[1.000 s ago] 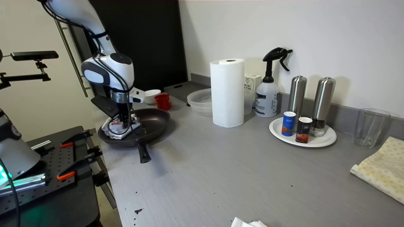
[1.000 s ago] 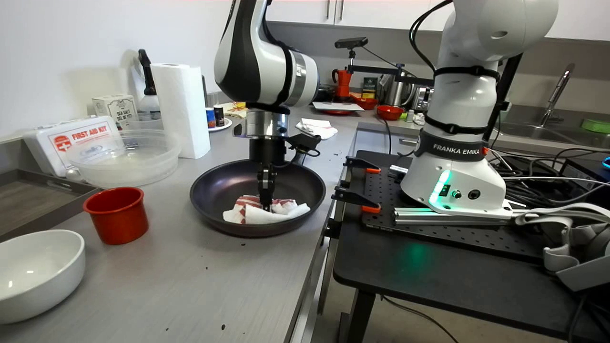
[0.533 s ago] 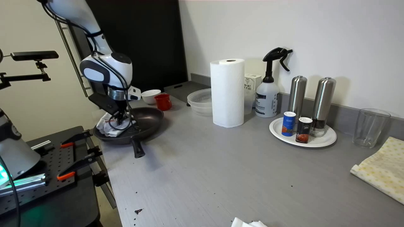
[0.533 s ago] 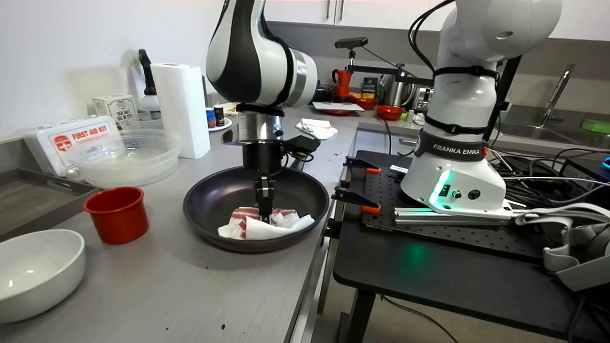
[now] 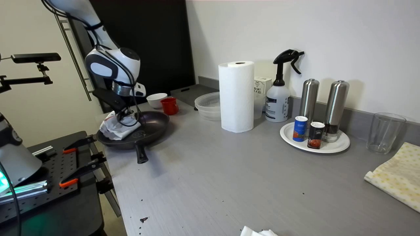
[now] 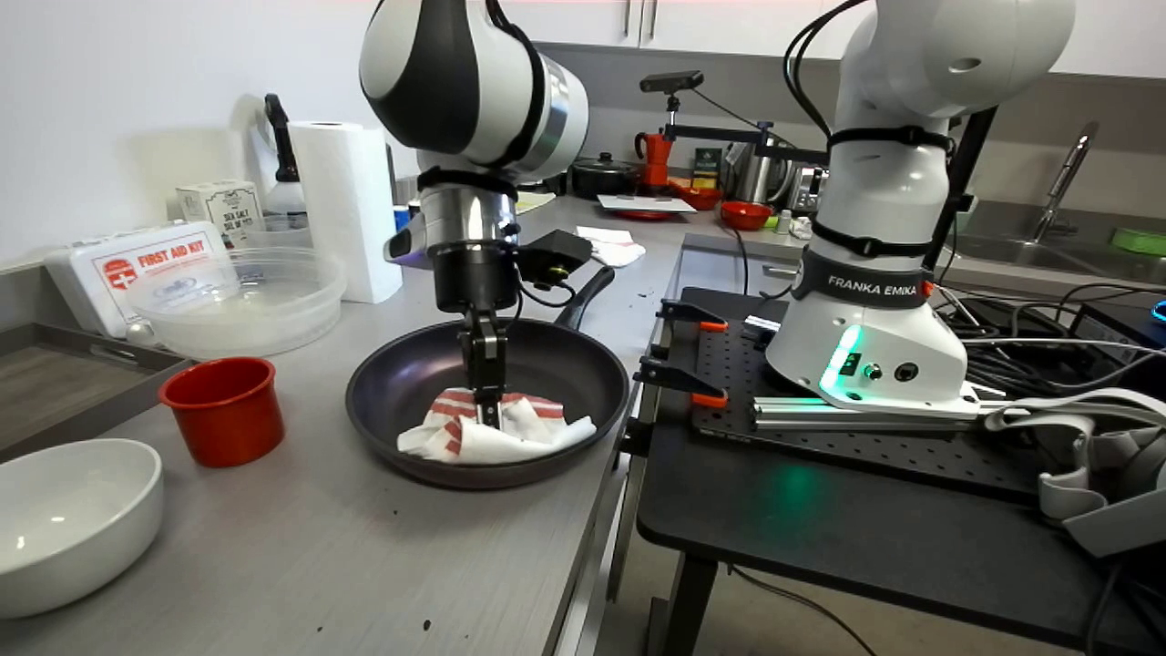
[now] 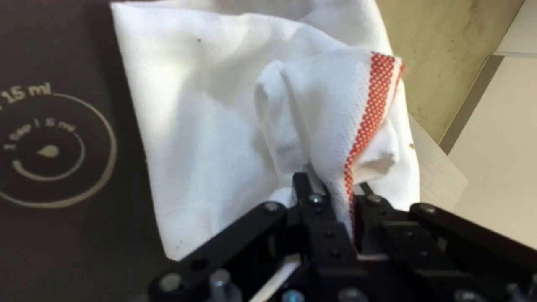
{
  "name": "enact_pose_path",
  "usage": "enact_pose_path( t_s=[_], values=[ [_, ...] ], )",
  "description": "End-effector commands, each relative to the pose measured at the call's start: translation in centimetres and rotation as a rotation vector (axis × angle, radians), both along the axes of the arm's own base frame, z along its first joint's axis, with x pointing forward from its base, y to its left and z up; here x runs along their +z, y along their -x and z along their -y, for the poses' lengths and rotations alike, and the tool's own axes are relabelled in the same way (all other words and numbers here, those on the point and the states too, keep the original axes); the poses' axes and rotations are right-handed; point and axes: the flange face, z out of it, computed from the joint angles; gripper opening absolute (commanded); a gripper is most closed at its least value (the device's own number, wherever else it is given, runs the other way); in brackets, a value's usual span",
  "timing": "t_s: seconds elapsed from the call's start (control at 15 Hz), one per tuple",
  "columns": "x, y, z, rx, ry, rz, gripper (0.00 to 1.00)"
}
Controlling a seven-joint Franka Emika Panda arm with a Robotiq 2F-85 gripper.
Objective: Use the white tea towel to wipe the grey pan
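Observation:
The white tea towel with red stripes lies bunched in the pan; it shows in both exterior views [image 5: 116, 129] [image 6: 510, 442] and in the wrist view [image 7: 205, 121]. The dark grey pan [image 6: 583, 378] stands on the counter close to its edge, its handle [image 5: 141, 154] pointing away from the red cup. My gripper [image 7: 335, 188] is shut on a fold of the towel, with the red stripe running between its fingers. In an exterior view the gripper [image 6: 489, 419] points down into the pan. The towel hides the pan floor beneath it; printed markings show beside it.
A red cup [image 6: 223, 415] and white bowl [image 6: 82, 519] stand near the pan. A clear plastic container [image 6: 246, 301], paper towel roll [image 5: 236, 98] and spray bottle [image 5: 277, 101] line the wall. Another folded cloth [image 6: 612, 246] lies farther along the counter. The counter edge [image 6: 583, 565] is close.
The pan has slid a little away from its handle side, toward the red cup's end, with the towel in it. My gripper has moved the same way and the wrist has tilted slightly.

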Motion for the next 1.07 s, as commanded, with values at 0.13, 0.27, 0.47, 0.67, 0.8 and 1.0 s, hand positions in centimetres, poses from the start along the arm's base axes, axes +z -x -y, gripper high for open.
enact_pose_path(
  t_s=[0.13, 0.27, 0.47, 0.67, 0.8, 1.0],
  values=[
    [2.8, 0.1, -2.8, 0.082, -0.042, -0.031, 0.03],
    [3.5, 0.3, -3.7, 0.107, -0.053, -0.033, 0.03],
    [4.6, 1.1, -5.7, 0.157, -0.053, -0.022, 0.03],
    [5.6, 2.2, -8.6, 0.204, -0.031, 0.003, 0.03],
    [6.4, 3.1, -10.8, 0.238, -0.007, 0.023, 0.03],
    [8.9, 4.2, -13.0, 0.267, 0.042, 0.095, 0.03]
  ],
)
